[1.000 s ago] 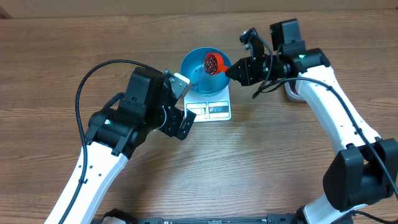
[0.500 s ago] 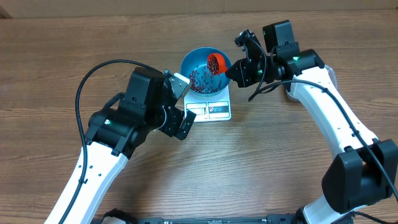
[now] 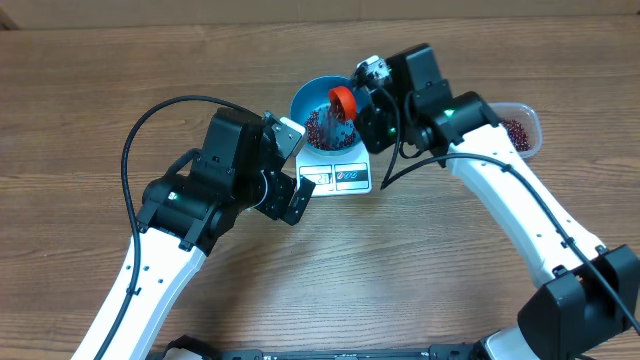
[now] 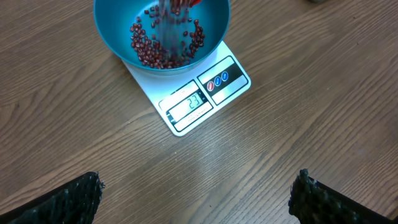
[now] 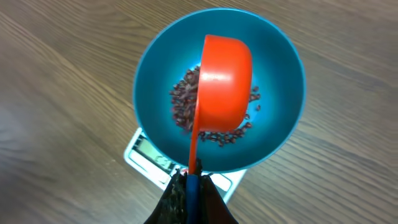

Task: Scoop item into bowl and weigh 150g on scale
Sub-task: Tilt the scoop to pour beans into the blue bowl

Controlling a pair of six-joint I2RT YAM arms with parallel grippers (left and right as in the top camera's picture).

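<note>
The orange scoop [image 5: 224, 87] is tipped mouth-down over the blue bowl [image 5: 283, 74], with its handle clamped tight in the right gripper [image 5: 189, 185] at the bowl's rim. Beans [image 4: 165, 46] lie in a loose layer on the bowl's bottom, and a blurred stream is falling onto them. The bowl sits on the scale [image 4: 202, 102]. The left gripper [image 4: 198, 180] hangs spread wide and empty, near the bowl on the scale's display side. Well apart from the bowl, beside the right arm, a clear tub [image 3: 536, 125] holds more beans.

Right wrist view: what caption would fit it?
Right pincer tips an orange scoop over the blue bowl, beans gathered inside, scale beneath.
</note>
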